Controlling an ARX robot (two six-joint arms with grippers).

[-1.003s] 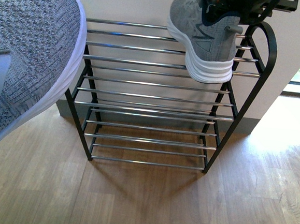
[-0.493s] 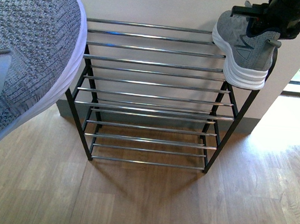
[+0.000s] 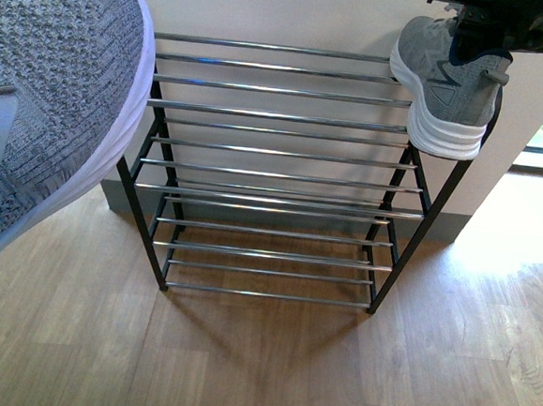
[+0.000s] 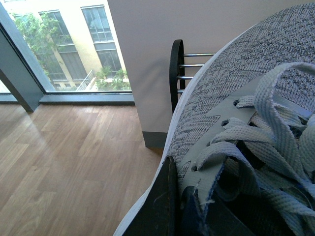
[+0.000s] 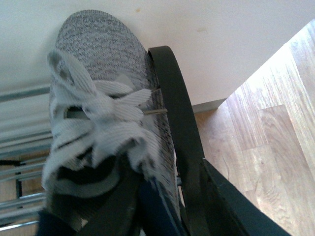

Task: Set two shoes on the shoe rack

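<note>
To my eye the first placing was in hand and not yet finished. The right gripper (image 3: 498, 16) was opening its jaws to release the collar of the right shoe (image 3: 445, 85). The shoe was over the right end of the rack (image 3: 274, 175), at the top tier, toe toward the wall and just beside the black end hoop. Whether the sole touched the bars I could not tell.

The left gripper (image 4: 182, 211) had its jaws closed on the collar of the left shoe (image 3: 44, 100). That shoe hung in the air, well short of the rack and off toward its left end.

The next move would call for drawing the right gripper clear of the shoe. The left shoe would then need carrying over to the bars beside it.

By my count there were two shoes, one at each gripper, two grippers, and one rack with four tiers.
</note>
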